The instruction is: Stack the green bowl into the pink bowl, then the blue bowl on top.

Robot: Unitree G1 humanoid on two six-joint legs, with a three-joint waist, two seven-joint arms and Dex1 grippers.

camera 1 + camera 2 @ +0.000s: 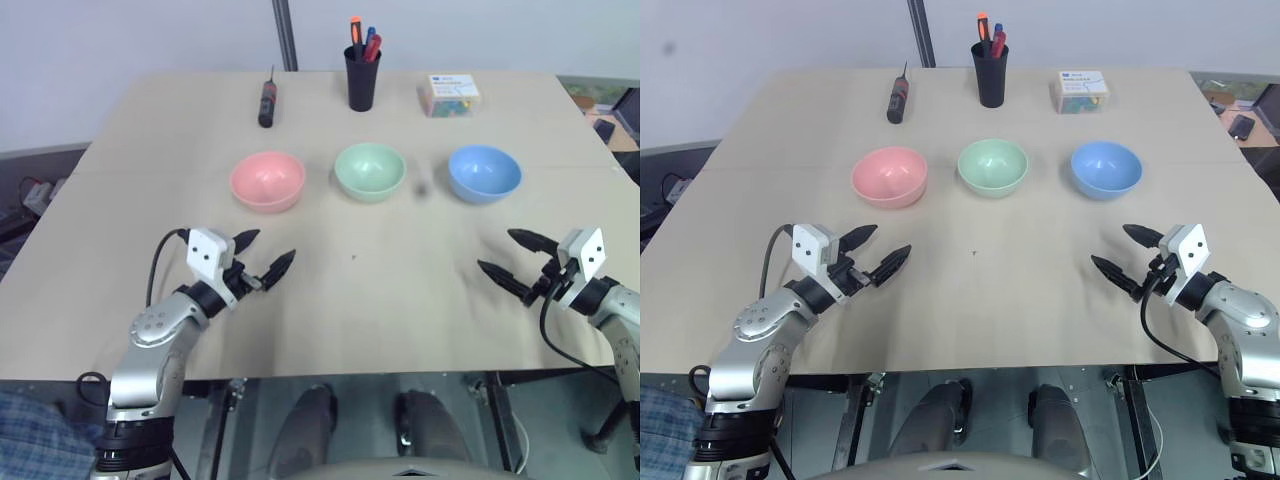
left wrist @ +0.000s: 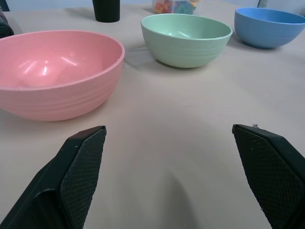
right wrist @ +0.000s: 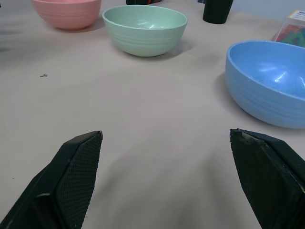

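Three bowls stand upright and apart in a row across the middle of the table: the pink bowl on the left, the green bowl in the centre, the blue bowl on the right. All are empty. My left gripper hovers open near the front left, a short way in front of the pink bowl, with nothing between its fingers. My right gripper is open too, empty, in front of the blue bowl.
At the back of the table stand a black cup of pens, a black and red screwdriver and a small clear box of coloured bits. The table's front edge runs just below both arms.
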